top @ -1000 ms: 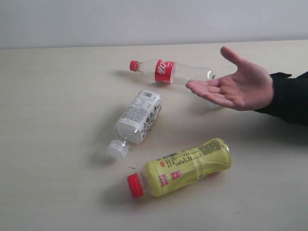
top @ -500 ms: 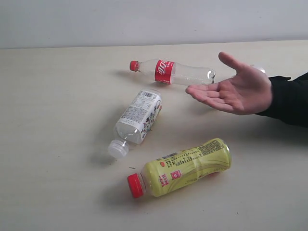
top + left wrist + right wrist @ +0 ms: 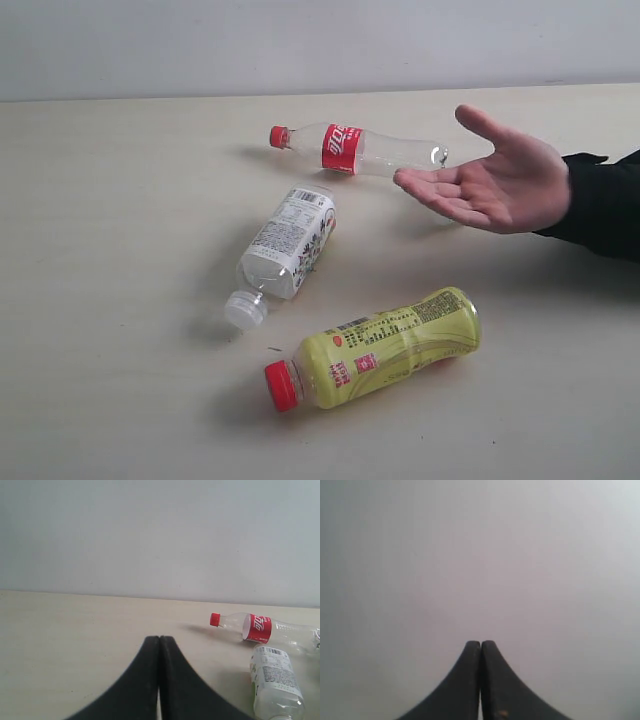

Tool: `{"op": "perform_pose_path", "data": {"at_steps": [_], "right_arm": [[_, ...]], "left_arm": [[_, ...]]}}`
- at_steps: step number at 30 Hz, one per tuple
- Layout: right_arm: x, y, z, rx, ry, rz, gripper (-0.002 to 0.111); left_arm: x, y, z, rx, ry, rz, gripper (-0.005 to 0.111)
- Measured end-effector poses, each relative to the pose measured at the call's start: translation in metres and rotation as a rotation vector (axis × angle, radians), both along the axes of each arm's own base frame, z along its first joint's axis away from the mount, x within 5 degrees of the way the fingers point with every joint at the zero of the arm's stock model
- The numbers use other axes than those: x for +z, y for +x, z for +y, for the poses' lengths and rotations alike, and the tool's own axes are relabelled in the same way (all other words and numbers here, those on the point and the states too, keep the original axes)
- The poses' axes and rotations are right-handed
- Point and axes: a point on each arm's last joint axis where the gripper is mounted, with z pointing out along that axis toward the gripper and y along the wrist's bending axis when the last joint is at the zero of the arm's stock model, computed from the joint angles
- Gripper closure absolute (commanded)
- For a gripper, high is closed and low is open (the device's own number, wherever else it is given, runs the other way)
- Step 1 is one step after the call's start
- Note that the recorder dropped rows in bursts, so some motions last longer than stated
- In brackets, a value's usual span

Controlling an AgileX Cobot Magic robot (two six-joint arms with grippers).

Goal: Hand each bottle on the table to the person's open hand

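Left wrist view: left hand [image 3: 159, 639] and right hand [image 3: 480, 644] are closed, empty; better open before approaching the white-labelled bottle [image 3: 275, 682] ahead.

We see a pale beige table [image 3: 110, 230] filling most of the frame. Three bottles lie on their sides on it, apart from one another: a red-capped slim clear bottle [image 3: 355, 150] at upper centre, a white-capped bottle [image 3: 288, 245] mid-frame, and a yellow-green bottle [image 3: 390, 345] at lower centre.
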Motion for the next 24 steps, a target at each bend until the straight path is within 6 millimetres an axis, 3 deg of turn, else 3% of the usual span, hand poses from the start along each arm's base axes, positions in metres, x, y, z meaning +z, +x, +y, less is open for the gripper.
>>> {"op": "perform_pose_path", "data": {"at_steps": [3, 5, 10, 20, 24], "right_arm": [[0.008, 0.041, -0.005, -0.077, -0.193, 0.267, 0.108], [0.004, 0.057, -0.004, -0.056, -0.282, 0.394, 0.108], [-0.011, 0.089, 0.013, 0.183, -0.428, 0.652, 0.108], [-0.038, 0.093, 0.067, 0.680, -0.735, 0.795, 0.093], [-0.054, 0.093, 0.088, 0.802, -0.866, 0.867, 0.078]], "left_arm": [[0.000, 0.000, 0.000, 0.000, 0.000, 0.000, 0.107], [0.000, 0.000, 0.000, 0.000, 0.000, 0.000, 0.107], [0.000, 0.000, 0.000, 0.000, 0.000, 0.000, 0.107], [0.000, 0.000, 0.000, 0.000, 0.000, 0.000, 0.107], [0.000, 0.000, 0.000, 0.000, 0.000, 0.000, 0.107]]}}
